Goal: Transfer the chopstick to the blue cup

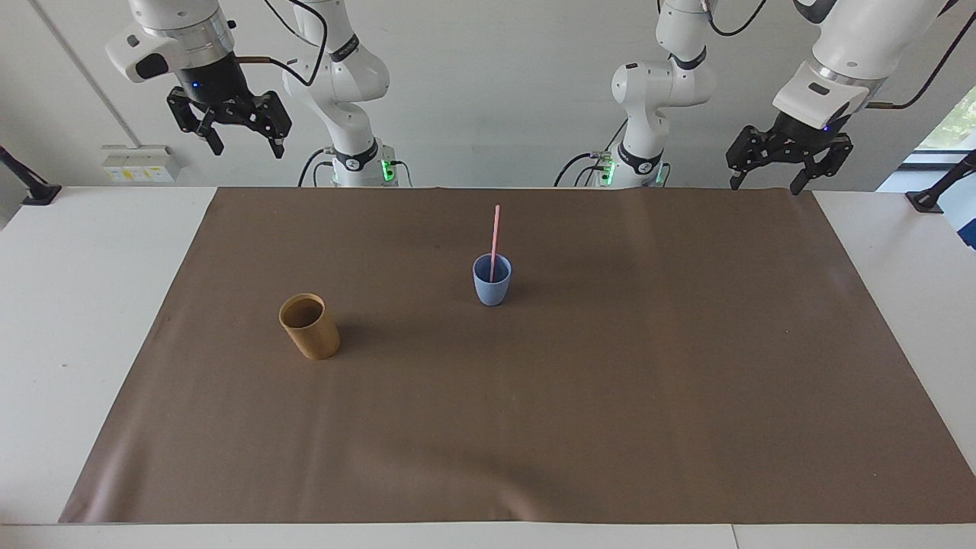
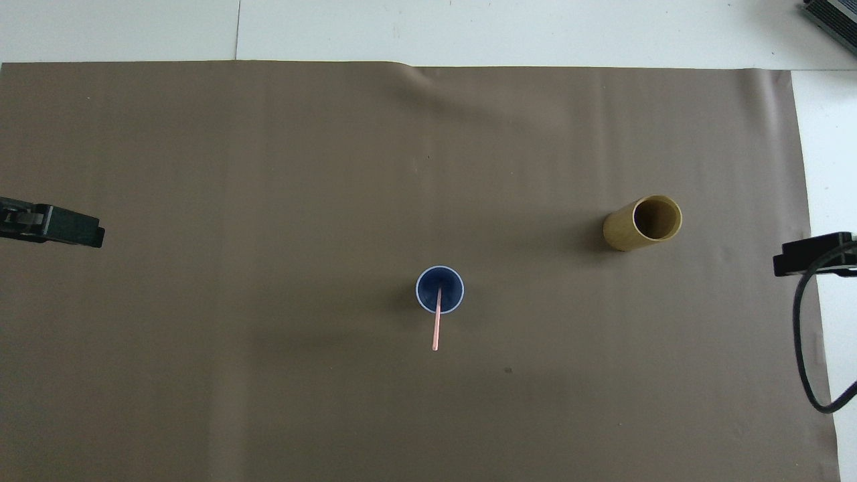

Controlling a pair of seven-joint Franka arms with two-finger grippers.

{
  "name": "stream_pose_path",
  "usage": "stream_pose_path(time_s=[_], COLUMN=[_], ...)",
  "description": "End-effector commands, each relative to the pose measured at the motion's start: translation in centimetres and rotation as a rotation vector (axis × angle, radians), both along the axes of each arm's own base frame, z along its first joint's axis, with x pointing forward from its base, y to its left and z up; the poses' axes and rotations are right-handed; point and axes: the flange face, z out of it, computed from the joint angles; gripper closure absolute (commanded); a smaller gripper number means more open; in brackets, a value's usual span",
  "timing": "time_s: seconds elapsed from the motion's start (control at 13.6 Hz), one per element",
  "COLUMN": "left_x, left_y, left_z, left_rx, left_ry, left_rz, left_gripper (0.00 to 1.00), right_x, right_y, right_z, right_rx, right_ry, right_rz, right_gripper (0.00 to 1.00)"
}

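**Stick in the cup, my grippers at the edges**

From above I see the chopstick (image 2: 436, 325) standing in the blue cup (image 2: 440, 289) near the middle of the brown mat (image 2: 268, 167), leaning toward me; the tan cup (image 2: 643, 223) stands upright, well apart, toward my right arm's end and a little farther from me; only a tip of my left gripper (image 2: 67, 227) and of my right gripper (image 2: 807, 253) shows, each holding nothing, over its own end of the mat.
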Motion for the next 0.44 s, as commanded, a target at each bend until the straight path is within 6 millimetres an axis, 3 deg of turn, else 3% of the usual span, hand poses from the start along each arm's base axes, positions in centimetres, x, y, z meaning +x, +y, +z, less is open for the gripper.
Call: stream_pose_path(time_s=[0.0, 0.37], left_x=[-0.37, -0.37], left_y=[0.4, 0.4], left_z=[0.24, 0.24], left_rx=[0.004, 0.004], left_ry=[0.008, 0.008], left_rz=[-0.01, -0.01], left_gripper=[0.0, 0.0], right_x=[-0.4, -0.33], right_y=[-0.58, -0.69], right_z=[0.12, 0.06], right_rx=[0.021, 0.006], right_ry=[-0.001, -0.001], right_rz=[0.02, 0.019], right_gripper=[0.0, 0.0])
